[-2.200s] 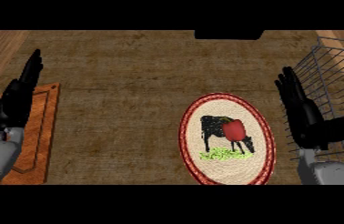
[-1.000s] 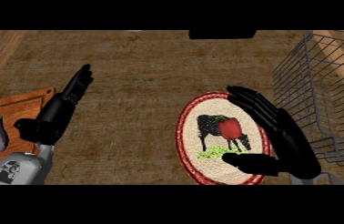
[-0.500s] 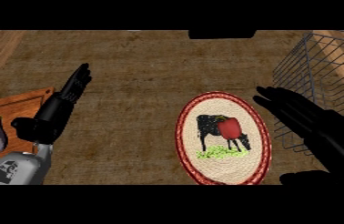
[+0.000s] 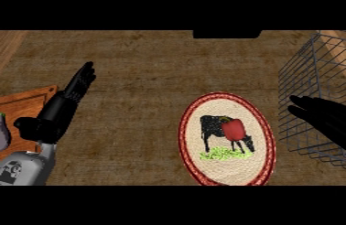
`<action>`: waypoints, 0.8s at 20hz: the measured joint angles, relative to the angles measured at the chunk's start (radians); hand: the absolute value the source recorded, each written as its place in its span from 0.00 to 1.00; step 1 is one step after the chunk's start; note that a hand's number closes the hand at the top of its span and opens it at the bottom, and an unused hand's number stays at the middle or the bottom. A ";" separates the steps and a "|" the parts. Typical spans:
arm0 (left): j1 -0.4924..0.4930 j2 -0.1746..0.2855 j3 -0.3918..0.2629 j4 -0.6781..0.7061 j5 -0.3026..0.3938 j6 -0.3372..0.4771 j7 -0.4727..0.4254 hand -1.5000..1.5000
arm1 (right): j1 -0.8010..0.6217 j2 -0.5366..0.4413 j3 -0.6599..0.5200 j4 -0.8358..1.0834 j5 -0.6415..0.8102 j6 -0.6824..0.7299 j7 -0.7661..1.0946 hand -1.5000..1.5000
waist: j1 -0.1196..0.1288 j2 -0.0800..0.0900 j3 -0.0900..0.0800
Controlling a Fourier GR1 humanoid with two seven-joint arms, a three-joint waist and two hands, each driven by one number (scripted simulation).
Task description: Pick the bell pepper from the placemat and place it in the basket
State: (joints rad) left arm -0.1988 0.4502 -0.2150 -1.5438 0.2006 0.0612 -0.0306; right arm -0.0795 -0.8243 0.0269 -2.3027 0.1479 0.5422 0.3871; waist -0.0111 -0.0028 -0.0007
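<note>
**Pepper waits on the mat, right hand open beside it**

The brown wooden tabletop (image 4: 148,73) fills my view. On its right side stands the grey wire basket (image 4: 307,82), cut off by the view's edge. That is where the load has to go, so I judge the carry to be a short one, up and to the right.

Just left of the basket lies the oval woven placemat with a red rim and a black cow printed on it (image 4: 223,110). It sits flat on the tabletop, close enough to the basket that one arm can serve both.

At the far left edge I see part of an orange-brown wooden board (image 4: 27,105), well apart from the mat. I take it to play no part in this job.

My left hand (image 4: 64,105) rests over the left side with straight, released fingers pointing up the view and nothing in them. I read it as parked out of the way.

My right hand (image 4: 321,116) comes in at the right edge, overlapping the basket's lower wires in the view. Its fingers are spread and released, pointing toward the mat and holding nothing. It is apart from the pepper, on the side from which a reach makes sense.

The small red bell pepper (image 4: 234,129) sits near the mat's middle, over the cow print, untouched. The pick is not yet made.
</note>
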 measured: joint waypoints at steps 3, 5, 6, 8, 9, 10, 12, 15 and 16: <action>0.025 -0.005 0.021 -0.023 -0.010 -0.023 0.006 0.50 | 0.026 0.032 -0.036 -0.006 0.022 0.030 -0.027 0.00 | 0.004 0.001 0.000; 0.005 -0.027 0.028 -0.004 -0.025 -0.025 0.014 0.50 | 0.050 0.055 -0.063 0.020 0.053 0.041 -0.085 0.00 | 0.004 0.001 0.001; 0.008 -0.031 0.035 -0.005 -0.029 -0.035 0.010 0.50 | 0.051 0.076 -0.060 0.025 0.068 0.041 -0.092 0.00 | 0.006 0.002 0.001; 0.007 -0.041 0.047 -0.005 -0.038 -0.046 0.011 0.50 | 0.063 0.110 -0.069 0.043 0.093 0.041 -0.123 0.00 | 0.007 0.002 0.001; 0.010 -0.047 0.048 -0.008 -0.042 -0.049 0.010 0.50 | 0.071 0.128 -0.068 0.069 0.117 0.031 -0.157 0.00 | 0.008 0.002 0.001; 0.004 -0.048 0.053 -0.003 -0.045 -0.056 0.013 0.50 | 0.068 0.151 -0.049 0.091 0.148 0.018 -0.175 0.00 | 0.009 0.003 0.001; 0.006 -0.054 0.059 -0.014 -0.052 -0.062 0.025 0.50 | 0.054 0.200 -0.003 0.131 0.198 -0.009 -0.189 0.00 | 0.013 0.003 0.001; 0.033 -0.065 0.062 -0.031 -0.066 -0.073 0.020 0.50 | 0.049 0.269 0.055 0.199 0.286 -0.064 -0.238 0.00 | 0.015 0.003 0.001; 0.038 -0.070 0.065 -0.025 -0.072 -0.077 0.009 0.50 | 0.054 0.279 0.056 0.234 0.307 -0.082 -0.279 0.00 | 0.015 0.003 0.001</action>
State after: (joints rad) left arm -0.1608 0.3800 -0.1495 -1.5687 0.1289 -0.0155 -0.0218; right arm -0.0252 -0.5451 0.0831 -2.0685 0.4551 0.4599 0.1084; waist 0.0040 0.0005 0.0003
